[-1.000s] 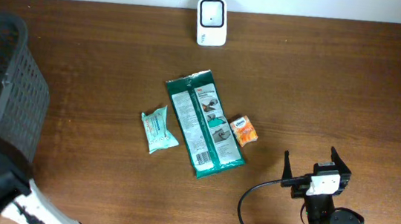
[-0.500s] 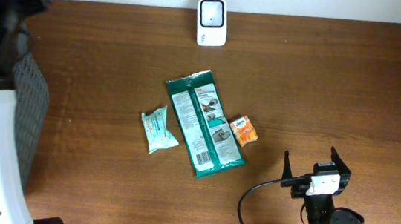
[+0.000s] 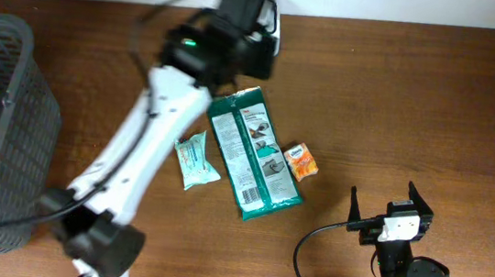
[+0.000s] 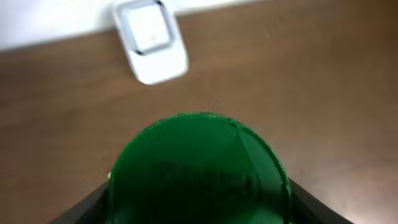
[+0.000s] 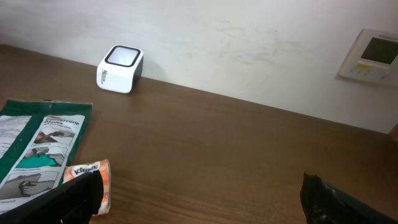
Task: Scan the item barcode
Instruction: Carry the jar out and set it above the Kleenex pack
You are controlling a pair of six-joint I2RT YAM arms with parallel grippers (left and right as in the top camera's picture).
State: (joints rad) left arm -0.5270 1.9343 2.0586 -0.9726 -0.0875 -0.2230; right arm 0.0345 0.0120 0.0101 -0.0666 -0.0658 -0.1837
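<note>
A round dark-green item (image 4: 198,171) fills the lower half of the left wrist view, and my left gripper (image 4: 199,213) is shut on it, a black finger on each side. Just ahead of it stands the white barcode scanner (image 4: 151,40), its window facing up. Overhead, my left gripper (image 3: 242,38) hangs at the table's far edge and covers most of the scanner (image 3: 275,33); the held item is hidden there. My right gripper (image 3: 392,205) (image 5: 199,205) rests open at the near right with nothing between its fingers.
A long green packet (image 3: 253,153), a small white-teal pack (image 3: 195,159) and an orange tissue pack (image 3: 300,161) lie mid-table. A grey basket (image 3: 10,114) stands at the left edge. My left arm crosses the table diagonally from the near left.
My left arm has swung from the basket at the left across to the scanner at the far centre, carrying the green item. The right arm has not moved.
</note>
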